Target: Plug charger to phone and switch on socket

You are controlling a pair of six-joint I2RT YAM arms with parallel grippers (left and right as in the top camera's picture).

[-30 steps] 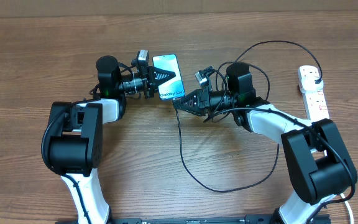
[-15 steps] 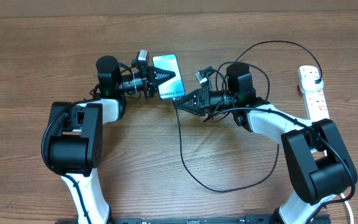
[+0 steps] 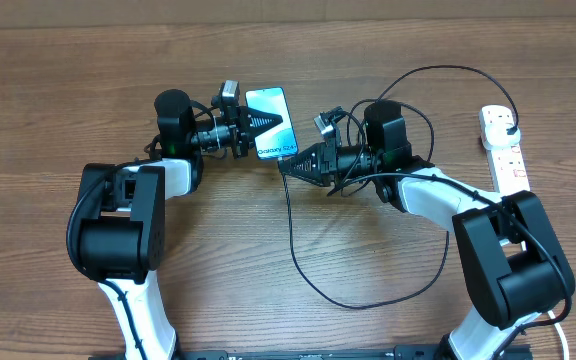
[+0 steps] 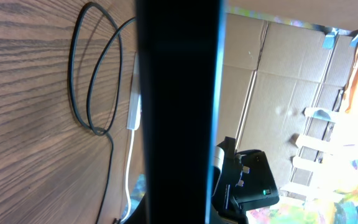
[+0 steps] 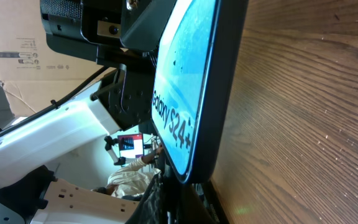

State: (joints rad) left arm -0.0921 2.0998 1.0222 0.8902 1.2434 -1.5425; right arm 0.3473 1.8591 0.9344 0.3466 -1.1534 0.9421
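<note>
The phone (image 3: 271, 118) is held up above the table with its screen lit. My left gripper (image 3: 260, 125) is shut on its left long edge. In the left wrist view the phone's dark edge (image 4: 179, 93) fills the middle. My right gripper (image 3: 286, 166) is at the phone's lower end, shut on the connector end of the charger cable (image 3: 293, 240). In the right wrist view the phone (image 5: 188, 87) shows "Galaxy S24+" just beyond my fingertips (image 5: 179, 202); the connector tip is hidden. The white power strip (image 3: 504, 152) lies far right with the black plug (image 3: 509, 128) in it.
The black cable loops over the wooden table (image 3: 48, 100) in front of my right arm and arcs behind it towards the strip. Its loops show in the left wrist view (image 4: 92, 93). Cardboard boxes (image 4: 278, 74) stand beyond the table.
</note>
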